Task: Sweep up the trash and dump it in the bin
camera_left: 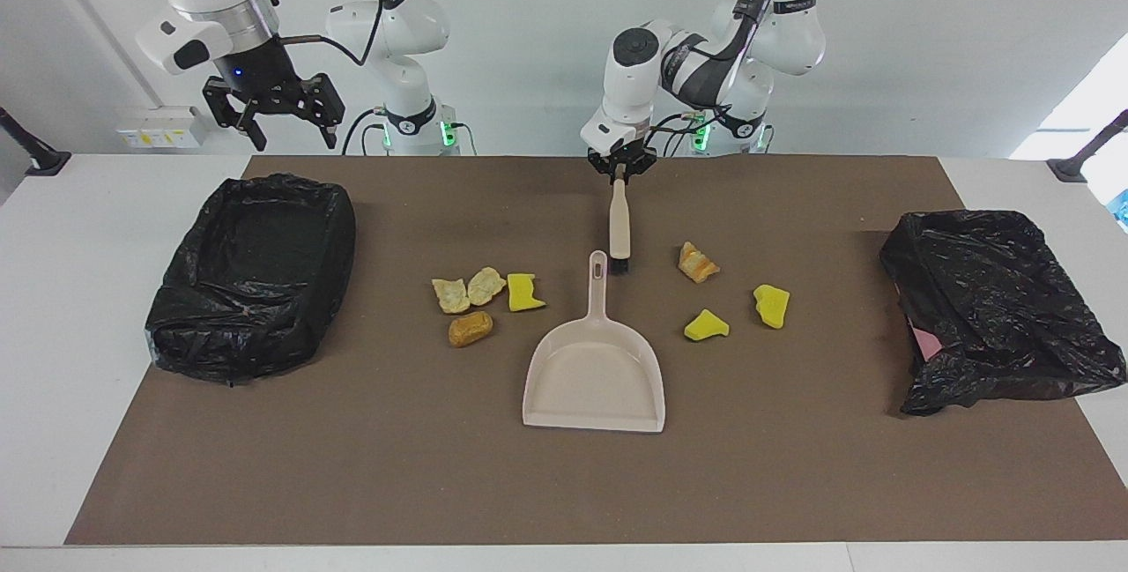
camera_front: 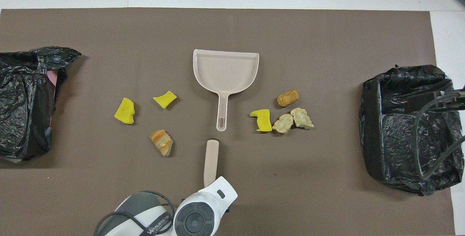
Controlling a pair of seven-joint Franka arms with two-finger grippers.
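My left gripper [camera_left: 620, 172] is shut on the handle end of the beige brush [camera_left: 619, 224], whose dark bristles point down beside the end of the dustpan's handle. In the overhead view the brush [camera_front: 210, 159] sticks out from under my left wrist. The beige dustpan [camera_left: 595, 369] lies flat mid-mat, handle toward the robots. Trash lies on both sides of it: yellow sponge chunks [camera_left: 706, 325] and a bread-like lump [camera_left: 697, 262] toward the left arm's end, and several tan, yellow and orange-brown scraps [camera_left: 470, 328] toward the right arm's end. My right gripper [camera_left: 280, 118] waits open, raised near the bin.
A bin lined with black plastic [camera_left: 251, 272] stands at the right arm's end of the brown mat [camera_left: 352, 466]. A crumpled black bag [camera_left: 996, 308] with something pink inside lies at the left arm's end. White table borders the mat.
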